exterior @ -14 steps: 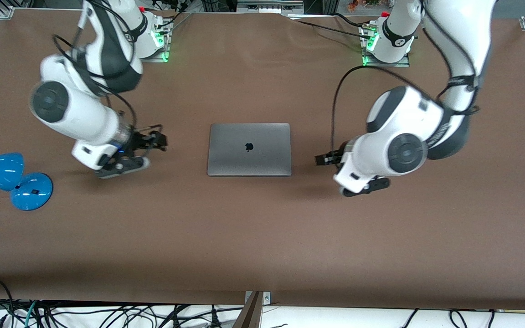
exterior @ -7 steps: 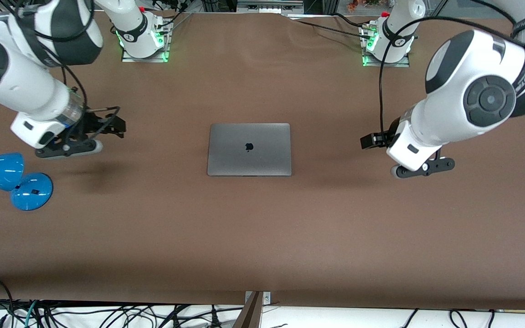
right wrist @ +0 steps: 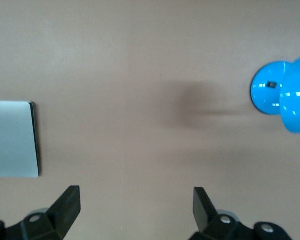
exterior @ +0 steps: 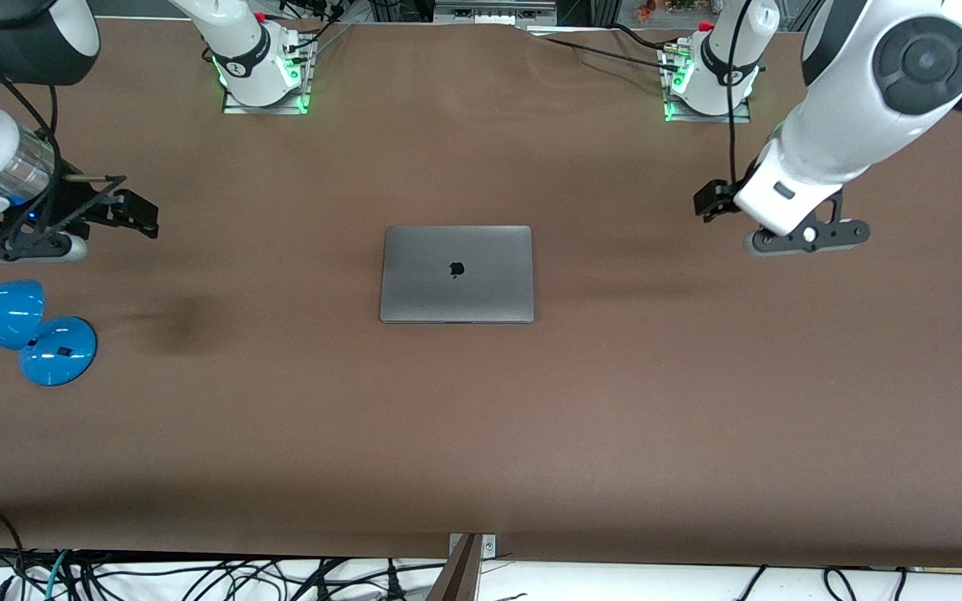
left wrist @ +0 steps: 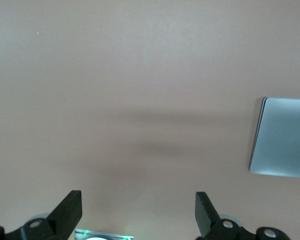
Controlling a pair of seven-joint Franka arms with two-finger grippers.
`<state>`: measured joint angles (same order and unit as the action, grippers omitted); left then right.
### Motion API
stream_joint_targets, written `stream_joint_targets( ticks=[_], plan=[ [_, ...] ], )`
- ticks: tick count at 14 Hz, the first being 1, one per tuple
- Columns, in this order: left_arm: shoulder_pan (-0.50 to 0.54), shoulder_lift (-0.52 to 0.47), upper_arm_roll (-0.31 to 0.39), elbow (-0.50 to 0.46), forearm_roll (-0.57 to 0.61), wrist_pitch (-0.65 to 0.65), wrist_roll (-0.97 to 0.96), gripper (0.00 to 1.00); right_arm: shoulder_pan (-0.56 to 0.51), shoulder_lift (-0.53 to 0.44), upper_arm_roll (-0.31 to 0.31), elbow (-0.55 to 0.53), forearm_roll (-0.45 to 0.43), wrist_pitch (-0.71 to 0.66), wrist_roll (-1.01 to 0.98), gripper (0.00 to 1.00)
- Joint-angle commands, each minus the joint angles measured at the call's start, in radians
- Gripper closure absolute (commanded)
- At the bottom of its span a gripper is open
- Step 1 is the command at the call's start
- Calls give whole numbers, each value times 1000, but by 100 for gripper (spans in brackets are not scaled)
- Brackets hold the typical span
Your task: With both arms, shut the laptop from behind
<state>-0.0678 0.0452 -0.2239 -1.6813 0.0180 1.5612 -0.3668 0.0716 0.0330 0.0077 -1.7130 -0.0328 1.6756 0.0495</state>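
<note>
Two white jointed arms have drawn away from the slim space-grey metal laptop [exterior: 457,274] since a second ago, each rising and swinging outward toward its own end of the brown table [exterior: 481,434]. The laptop itself has not shifted: it lies shut and flat at mid-table, dark logo uppermost. The left gripper [exterior: 713,200] now hangs over bare table toward the left arm's end, fingers spread wide and holding nothing; the right gripper [exterior: 134,213] hangs likewise over the right arm's end, wide and empty, off to one side of the glossy blue desk lamp [exterior: 22,330]. The left wrist view adds its two black fingertips [left wrist: 70,210] well apart and one edge of the laptop [left wrist: 285,137]. The right wrist view shows lamp [right wrist: 282,92] and laptop [right wrist: 12,139] together, well apart.
</note>
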Motion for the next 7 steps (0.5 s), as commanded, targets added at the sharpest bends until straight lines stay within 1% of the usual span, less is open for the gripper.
stream_joint_targets(
  ticks=[1,4,5,6,7],
  plan=[
    [-15,-126,60,-141,-32,53,103,0,-16,-44,8,-13,7,-54,12,0],
    [-24,-127,96,-114,-32,51,169,0,-33,-65,8,-13,8,-91,12,0],
    [-50,-117,121,-80,-24,40,190,0,-36,-67,8,-13,8,-105,12,0],
    [-81,-113,164,-55,-24,28,215,0,-38,-67,8,-14,8,-109,12,0],
    [-89,-107,191,-43,-24,22,235,0,-38,-68,8,-16,8,-109,12,0]
  ],
)
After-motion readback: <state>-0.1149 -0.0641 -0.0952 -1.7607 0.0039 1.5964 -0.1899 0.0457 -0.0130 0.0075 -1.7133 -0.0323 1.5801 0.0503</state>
